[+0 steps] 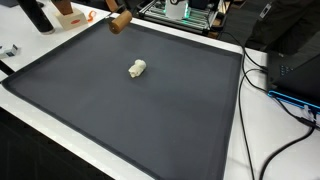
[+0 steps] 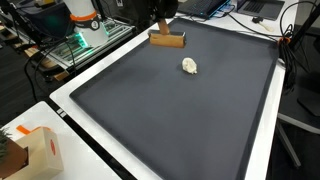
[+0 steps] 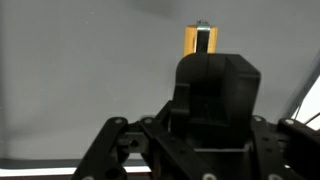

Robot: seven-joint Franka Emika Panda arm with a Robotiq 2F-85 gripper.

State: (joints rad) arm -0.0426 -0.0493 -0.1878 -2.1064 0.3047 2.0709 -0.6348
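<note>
the gripper (image 2: 164, 30) has its jaws drawn in narrow around the handle of a small wooden roller (image 2: 167, 40). in the wrist view the roller (image 3: 188, 40) is pinched right out at the fingertips, with a strip of its orange-tan face showing on either side of a dark finger. from where i stand it is at the far edge of the dark grey mat (image 2: 170, 120), low over it. whether it touches the mat or hangs just clear, i cannot tell.

to my eye the hold is what matters here. the grip looks to be at the very tips, so any move wants to be slow and level with no twist of the wrist, or the roller could pivot between the pads. in an exterior view the roller (image 1: 120, 22) already looks tilted, one end lower. i would steer well wide of the small white lump (image 1: 138, 69) lying alone near the middle of the mat, well apart from the roller. i would also stay off the cables (image 1: 275, 95) trailing along the white table (image 1: 238, 120).

the roller itself is a short cylinder of plain light-brown wood on a thin metal frame, with a wooden handle. it looks rigid and light, and probably smooth enough to slip.
</note>
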